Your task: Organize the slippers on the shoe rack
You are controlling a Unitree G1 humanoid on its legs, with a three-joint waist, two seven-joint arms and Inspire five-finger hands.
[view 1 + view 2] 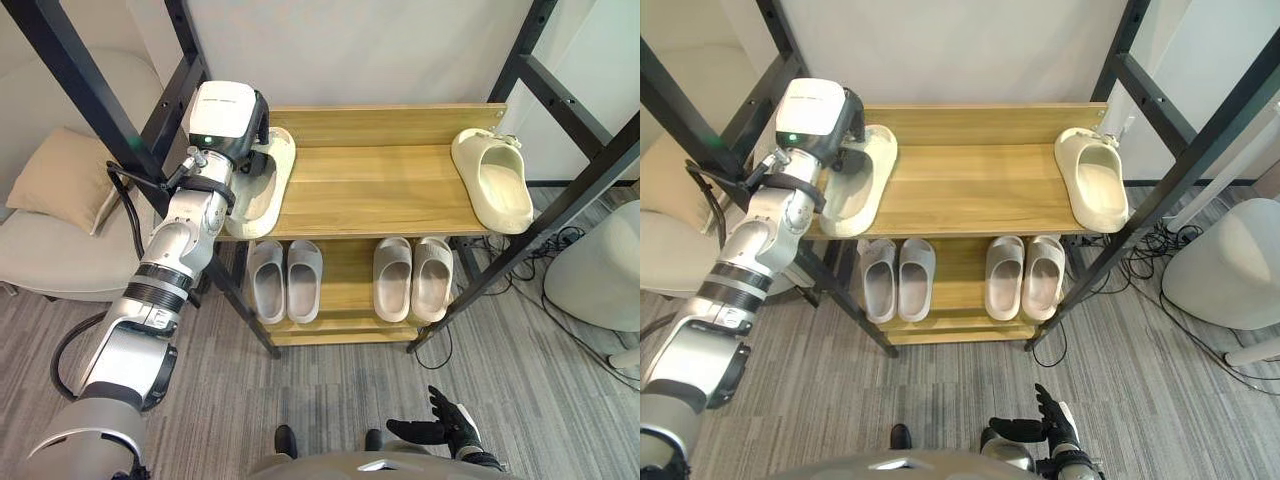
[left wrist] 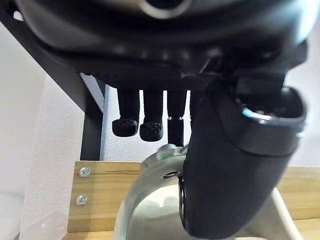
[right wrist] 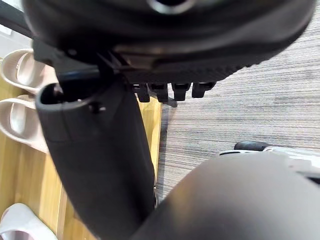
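Nearest, low over the grey carpet floor (image 1: 560, 400), the right hand (image 1: 440, 428) hangs with its fingers (image 3: 172, 91) loosely straight and spread, holding nothing.

Beyond it stands the wooden shoe rack (image 1: 345, 265), which has two shelves. The lower shelf carries four grey slippers in two pairs, all with toes pointing to the back. The left grey pair (image 1: 285, 280) lies side by side, and the right grey pair (image 1: 412, 277) lies side by side a little apart from it.

The top shelf (image 1: 380, 190) carries two cream slippers, well apart with bare wood between them. The right cream slipper (image 1: 492, 178) lies at the shelf's right end, overhanging the front edge a little. The left cream slipper (image 1: 262, 185) lies at the left end, toe toward the back.

The left hand (image 2: 235, 165) is over the left cream slipper. Its fingers (image 2: 125, 127) are bent down just past the slipper's strap, closing on it. The thumb lies in front of the strap, and whether it presses on the strap cannot be told.

At the far left, one tan cushion (image 1: 65, 180) rests on a pale chair (image 1: 40, 250). At the right, one pale rounded seat (image 1: 600, 270) stands on the floor.
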